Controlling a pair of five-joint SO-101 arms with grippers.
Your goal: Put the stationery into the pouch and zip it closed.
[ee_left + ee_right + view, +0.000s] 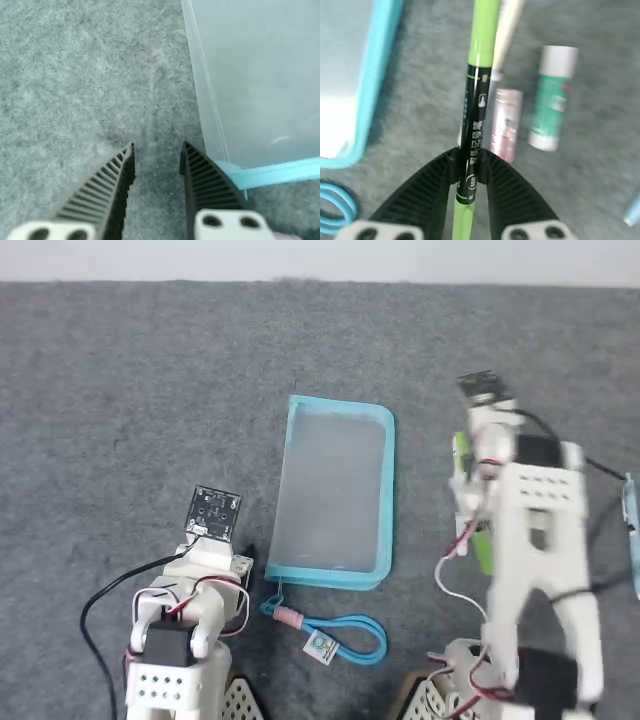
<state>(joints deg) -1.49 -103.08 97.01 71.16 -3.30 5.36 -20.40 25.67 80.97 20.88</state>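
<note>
The translucent pouch (335, 495) with a light blue zipper edge lies flat in the middle of the grey carpet. My right gripper (471, 157) is shut on a green and black pen (476, 125), held above the carpet to the right of the pouch (350, 90). In the high view the pen (462, 455) sticks out from under the right arm. Under it lie a glue stick (550, 97), a pink eraser (505, 125) and a cream pen (509, 27). My left gripper (157, 150) is open over bare carpet just beside the pouch's near left corner (260, 100).
A blue strap loop (340, 635) with a small tag trails from the pouch's near edge between the two arm bases. A blue pen (632, 530) lies at the far right edge. Open carpet stretches behind and left of the pouch.
</note>
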